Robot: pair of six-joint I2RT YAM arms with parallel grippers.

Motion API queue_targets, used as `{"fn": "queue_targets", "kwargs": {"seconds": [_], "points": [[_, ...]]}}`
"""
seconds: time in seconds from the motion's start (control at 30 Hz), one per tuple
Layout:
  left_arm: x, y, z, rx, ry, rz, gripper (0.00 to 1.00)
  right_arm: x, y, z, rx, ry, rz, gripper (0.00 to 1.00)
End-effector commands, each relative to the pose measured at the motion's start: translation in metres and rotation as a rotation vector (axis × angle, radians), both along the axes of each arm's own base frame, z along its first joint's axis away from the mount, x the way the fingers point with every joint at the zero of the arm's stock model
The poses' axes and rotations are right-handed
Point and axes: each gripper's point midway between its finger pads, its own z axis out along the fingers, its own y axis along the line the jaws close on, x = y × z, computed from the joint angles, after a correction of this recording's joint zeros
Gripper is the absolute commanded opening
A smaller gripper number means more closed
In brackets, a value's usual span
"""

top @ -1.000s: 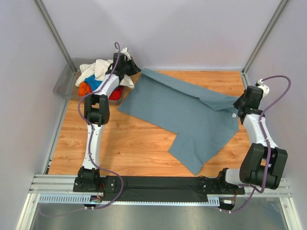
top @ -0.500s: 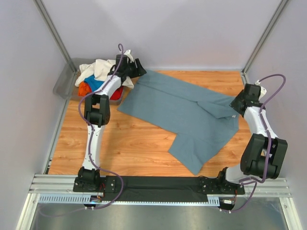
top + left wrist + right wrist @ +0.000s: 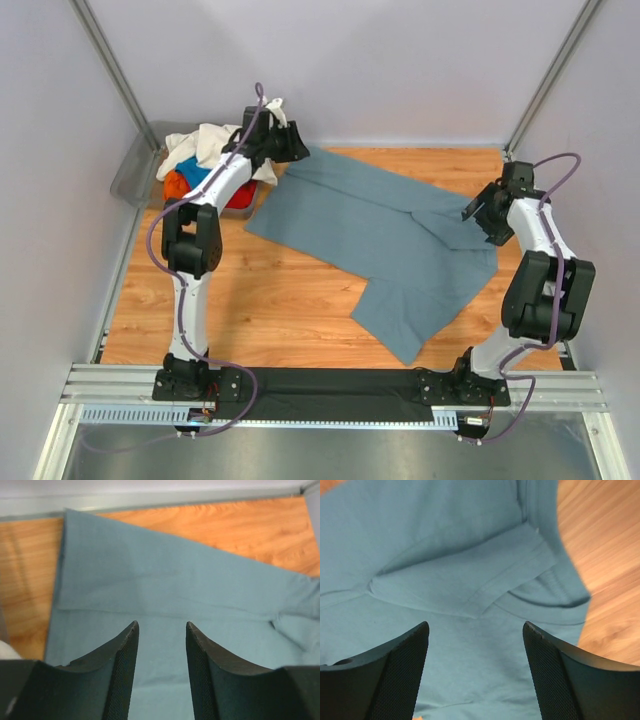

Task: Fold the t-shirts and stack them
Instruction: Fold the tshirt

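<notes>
**Shirt folding: one fold in, long way to go**

The big grey-blue shirt lies spread on the wooden tabletop, running diagonally from about 11 o'clock down to 4 o'clock in the overhead view. The far long edge looks folded over onto the body, with a crease line along it. A sleeve near the collar is tucked in flat too. The lower flap toward 5 o'clock sticks out unfolded.

The left tool hovers over the shirt's 11 o'clock corner, fingers parted with nothing between them. The right tool hangs over the collar end at 3 o'clock, spread wide and also empty. Neither one is touching the cloth as far as I can tell.

My read on progress: early days. This one needs at least another fold or two before it counts as done, and no stack exists yet. The cream shirt, blue shirt and red-orange shirt sit bunched up in the bin at 10 o'clock, untouched.
</notes>
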Motion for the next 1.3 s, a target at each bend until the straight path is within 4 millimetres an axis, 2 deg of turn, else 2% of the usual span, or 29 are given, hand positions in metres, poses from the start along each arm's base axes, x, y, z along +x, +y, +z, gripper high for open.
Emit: {"fn": "queue_targets", "kwargs": {"seconds": [0.0, 0.03, 0.07, 0.1, 0.17, 0.2, 0.23, 0.37, 0.47, 0.53, 0.67, 0.73, 0.77, 0.8, 0.83, 0.87, 0.9, 0.93, 0.97, 1.03, 1.07, 1.1, 1.13, 1.17, 1.2, 1.27], "points": [[-0.051, -0.040, -0.003, 0.122, 0.027, -0.123, 0.50, -0.003, 0.021, -0.012, 0.120, 0.058, -0.058, 0.77], [-0.064, -0.050, 0.000, 0.158, 0.011, -0.141, 0.51, -0.002, 0.020, -0.017, 0.124, 0.075, -0.072, 0.77], [-0.068, -0.040, -0.018, 0.227, 0.045, -0.085, 0.51, 0.000, 0.020, -0.019, 0.125, 0.081, -0.076, 0.77], [-0.082, -0.035, -0.032, 0.277, 0.118, -0.072, 0.50, 0.001, 0.014, -0.025, 0.097, 0.098, -0.095, 0.77], [-0.101, -0.037, -0.058, 0.307, 0.231, -0.067, 0.45, 0.005, 0.013, -0.029, 0.092, 0.108, -0.100, 0.77], [-0.115, -0.035, -0.071, 0.323, 0.298, -0.075, 0.38, 0.005, 0.011, -0.037, 0.086, 0.132, -0.106, 0.77], [-0.123, -0.034, -0.085, 0.337, 0.348, -0.073, 0.36, 0.007, 0.009, -0.039, 0.081, 0.139, -0.112, 0.78], [-0.158, -0.022, -0.122, 0.378, 0.526, -0.025, 0.36, 0.006, 0.006, -0.058, 0.083, 0.187, -0.144, 0.78], [-0.179, -0.017, -0.140, 0.370, 0.610, -0.011, 0.38, 0.007, 0.006, -0.071, 0.087, 0.199, -0.159, 0.78], [-0.189, -0.020, -0.144, 0.350, 0.651, 0.000, 0.38, 0.009, 0.004, -0.080, 0.085, 0.215, -0.161, 0.78], [-0.224, -0.019, -0.161, 0.352, 0.739, -0.012, 0.39, 0.011, -0.007, -0.092, 0.021, 0.267, -0.125, 0.79], [-0.236, -0.025, -0.160, 0.331, 0.762, -0.019, 0.39, 0.016, -0.013, -0.093, -0.013, 0.291, -0.099, 0.80], [-0.251, -0.026, -0.166, 0.326, 0.797, -0.031, 0.39, 0.015, -0.018, -0.093, -0.044, 0.310, -0.071, 0.80], [-0.257, -0.030, -0.166, 0.318, 0.803, -0.036, 0.39, 0.016, -0.021, -0.097, -0.061, 0.329, -0.057, 0.80], [-0.269, -0.040, -0.161, 0.310, 0.802, -0.054, 0.39, 0.024, -0.024, -0.092, -0.078, 0.314, -0.037, 0.80], [-0.281, -0.042, -0.165, 0.321, 0.819, -0.062, 0.39, 0.027, -0.030, -0.091, -0.103, 0.318, -0.027, 0.80], [-0.289, -0.048, -0.164, 0.319, 0.817, -0.074, 0.40, 0.026, -0.032, -0.097, -0.124, 0.346, 0.016, 0.80], [-0.300, -0.052, -0.162, 0.312, 0.832, -0.075, 0.40, 0.038, -0.036, -0.090, -0.143, 0.326, 0.036, 0.81], [-0.315, -0.063, -0.161, 0.314, 0.840, -0.108, 0.40, 0.041, -0.038, -0.091, -0.150, 0.333, 0.056, 0.81], [-0.328, -0.072, -0.151, 0.301, 0.833, -0.128, 0.40, 0.042, -0.038, -0.094, -0.160, 0.372, 0.129, 0.82], [-0.340, -0.072, -0.151, 0.320, 0.834, -0.132, 0.40, 0.042, -0.041, -0.089, -0.171, 0.381, 0.139, 0.82], [-0.341, -0.070, -0.146, 0.320, 0.817, -0.131, 0.41, 0.041, -0.043, -0.083, -0.181, 0.378, 0.139, 0.83], [-0.340, -0.069, -0.129, 0.302, 0.772, -0.129, 0.41, 0.039, -0.044, -0.077, -0.189, 0.372, 0.137, 0.84], [-0.341, -0.059, -0.127, 0.333, 0.753, -0.115, 0.44, 0.035, -0.042, -0.074, -0.186, 0.363, 0.137, 0.84], [-0.338, -0.054, -0.118, 0.343, 0.724, -0.112, 0.46, 0.036, -0.043, -0.055, -0.194, 0.314, 0.123, 0.84], [-0.329, -0.049, -0.088, 0.341, 0.638, -0.114, 0.52, 0.038, -0.038, -0.040, -0.180, 0.261, 0.115, 0.86]]}}
